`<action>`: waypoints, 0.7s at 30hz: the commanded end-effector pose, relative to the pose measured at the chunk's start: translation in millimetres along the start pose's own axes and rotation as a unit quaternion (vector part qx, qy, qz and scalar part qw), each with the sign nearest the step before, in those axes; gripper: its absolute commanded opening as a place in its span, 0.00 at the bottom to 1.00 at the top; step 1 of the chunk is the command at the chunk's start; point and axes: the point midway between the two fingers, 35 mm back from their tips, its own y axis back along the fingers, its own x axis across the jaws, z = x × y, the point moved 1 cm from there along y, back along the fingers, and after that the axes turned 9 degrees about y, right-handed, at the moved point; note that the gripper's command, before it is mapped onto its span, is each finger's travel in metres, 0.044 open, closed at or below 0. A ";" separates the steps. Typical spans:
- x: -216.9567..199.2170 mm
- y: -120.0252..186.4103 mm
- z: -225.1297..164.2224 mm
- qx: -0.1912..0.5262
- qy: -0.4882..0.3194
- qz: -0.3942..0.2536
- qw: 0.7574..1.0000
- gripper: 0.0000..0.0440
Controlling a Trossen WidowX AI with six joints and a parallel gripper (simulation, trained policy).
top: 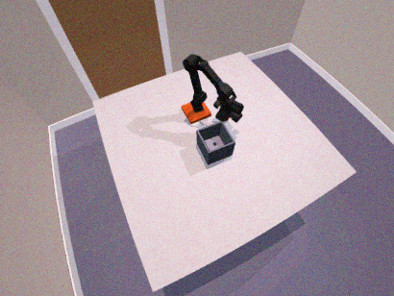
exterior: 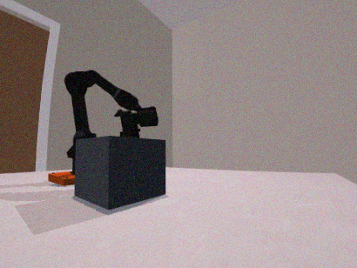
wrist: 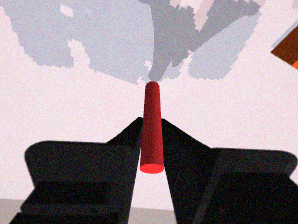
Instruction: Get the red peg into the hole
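Observation:
The red peg [wrist: 152,95] is upright between the fingers in the wrist view, its bright top end toward the camera and its far end where a shadow meets the table. My gripper [wrist: 150,122] [top: 223,117] is shut on the peg, with a finger against each side. The peg is hidden in the top and exterior views. The dark open box [top: 222,153] [exterior: 136,170] stands beside the gripper, nearer the front of the table. A pale plate [top: 209,142] with a small dark hole shows at its bottom. In the exterior view the box hides the fingertips.
The arm's orange base [top: 192,115] [exterior: 57,177] [wrist: 295,64] stands on the pale table [top: 202,216] behind the box. The box's walls rise between the gripper and the plate. Shadows of the arm and box fall across the table.

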 end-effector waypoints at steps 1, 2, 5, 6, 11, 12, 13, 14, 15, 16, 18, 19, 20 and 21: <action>10.7 13.1 -5.7 0.010 0.006 0.033 0.999 0.00; 12.9 16.4 -6.9 0.011 0.009 0.041 0.999 0.00; 19.3 27.5 -9.8 0.015 0.016 0.063 0.998 0.00; 21.2 31.6 -10.5 0.015 0.019 0.070 0.997 0.00; 30.0 54.8 -12.4 0.011 0.034 0.105 0.994 0.00; 31.6 60.0 -12.3 0.009 0.037 0.112 0.993 0.00; 33.2 65.3 -12.1 0.007 0.040 0.119 0.992 0.00; 34.6 70.9 -11.7 0.003 0.044 0.126 0.991 0.00; 36.0 76.7 -10.9 -0.001 0.047 0.132 0.990 0.00; 37.1 82.4 -9.9 -0.005 0.050 0.139 0.989 0.00; 38.8 94.5 -7.5 -0.015 0.054 0.153 0.987 0.00; 39.1 100.6 -6.2 -0.020 0.056 0.159 0.986 0.00; 39.4 106.7 -4.7 -0.026 0.057 0.165 0.984 0.00; 39.8 112.8 -2.9 -0.032 0.057 0.171 0.983 0.00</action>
